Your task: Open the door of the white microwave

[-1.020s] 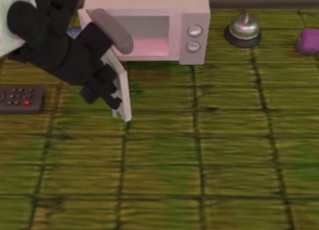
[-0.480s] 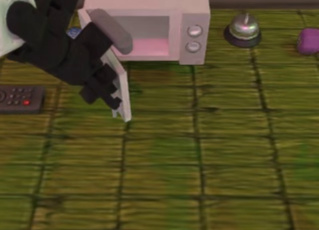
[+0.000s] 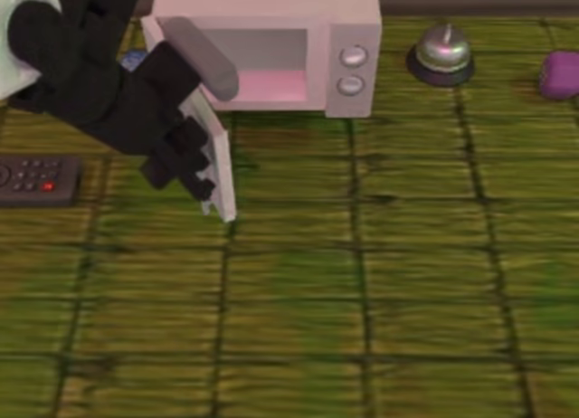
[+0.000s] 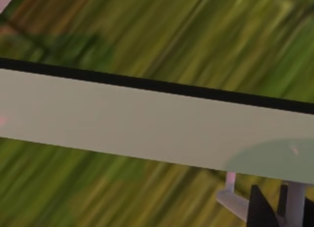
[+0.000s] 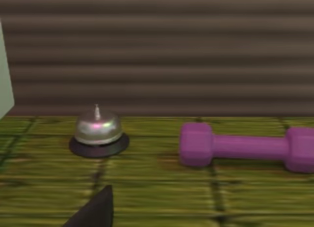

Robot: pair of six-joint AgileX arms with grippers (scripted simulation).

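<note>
Microwave: the white microwave (image 3: 271, 47) sits at the back of the green-matted counter (image 3: 380, 282), left of centre, its pale pink cavity exposed.
Door: the door (image 3: 217, 160) stands swung wide, edge-on, jutting toward the front from the cavity's left side.
Left claw: the left claw (image 3: 206, 175) pinches the door near its free end.
Right claw: outside the top view; fingers cannot be told.
Nearby: a bell (image 3: 441, 52), a purple dumbbell (image 5: 248, 147), a remote (image 3: 36, 178).

The left arm reaches in from the table's upper left. Its gripper (image 3: 206, 175) is clamped shut. The right arm is out of sight from above.
</note>
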